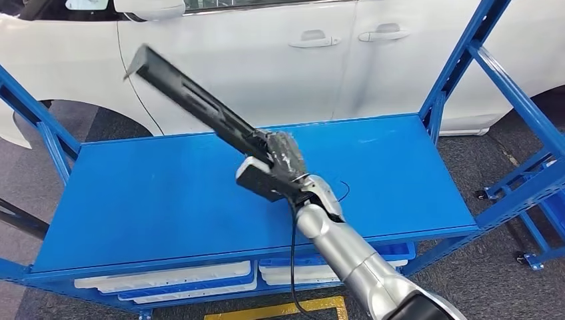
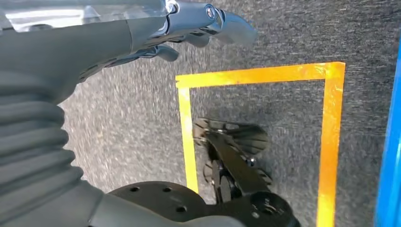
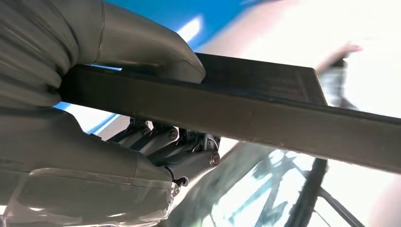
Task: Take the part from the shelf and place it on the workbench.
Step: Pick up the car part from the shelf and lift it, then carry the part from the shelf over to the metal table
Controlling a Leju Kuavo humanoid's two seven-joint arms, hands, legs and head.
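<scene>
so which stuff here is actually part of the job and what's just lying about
Part of the job:
- long black part, held up over the shelf
- right hand, gripping the part
- blue shelf top

Just lying about:
- white car behind the shelf
- white trays on the lower level
- yellow floor tape
- left hand, hanging, holding nothing

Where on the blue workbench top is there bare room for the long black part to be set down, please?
The blue workbench top looks bare across its width, from the left uprights to the right frame by the white car. The right hand holds the long black part above its middle. The crowded place is the lower shelf, stacked with white trays.
</scene>
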